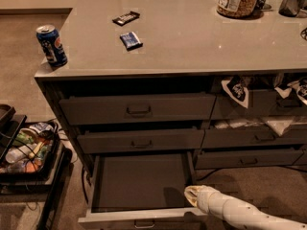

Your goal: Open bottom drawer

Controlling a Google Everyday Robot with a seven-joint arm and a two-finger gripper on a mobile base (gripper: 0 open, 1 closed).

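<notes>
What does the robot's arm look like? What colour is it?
The arm is a smooth, rounded, creamy-white tube with tiny dark dots and a ring-like seam near its end. The gripper at its tip looks yellowish-cream. It sits by the front right corner of the open bottom drawer. No cables show.

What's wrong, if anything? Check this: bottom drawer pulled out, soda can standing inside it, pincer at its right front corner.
The soda can stands on the countertop, at its left front corner, not in the drawer. The camera view shows it; the bottom drawer is pulled out, with the pincer at its right front corner.
</notes>
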